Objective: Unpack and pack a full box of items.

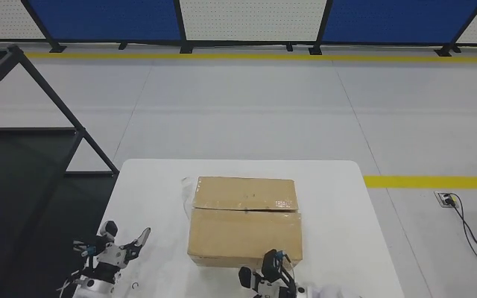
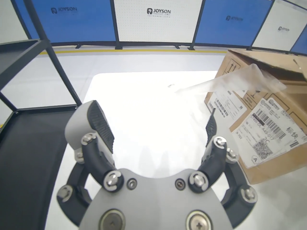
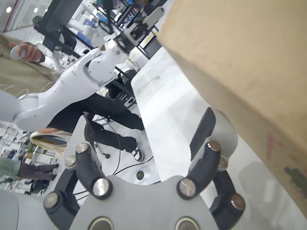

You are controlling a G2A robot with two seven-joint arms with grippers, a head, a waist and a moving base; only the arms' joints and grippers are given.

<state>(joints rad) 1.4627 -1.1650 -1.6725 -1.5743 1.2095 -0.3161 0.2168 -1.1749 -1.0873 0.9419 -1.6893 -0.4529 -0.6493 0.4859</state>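
Our right gripper [image 3: 147, 123] and left gripper [image 2: 153, 113] move open-jawed beside the closed box [image 1: 246, 231]

We have the right gripper's jaws apart and empty at six o'clock of the box, just beside its near wall; we cannot tell whether a pad touches the cardboard. Our left gripper, jaws also wide and holding nothing, hangs over the white table [image 1: 149, 194] at eight o'clock of the box. The box stands mid-table with its top flaps [image 1: 246, 192] lying down, and a loose strip of clear tape [image 2: 230, 80] trails off its nine o'clock side. We judge opening comes first. We should steady the near wall with the right, slip a left finger under the flap edge at the seam, and lift slowly so the box does not slide.
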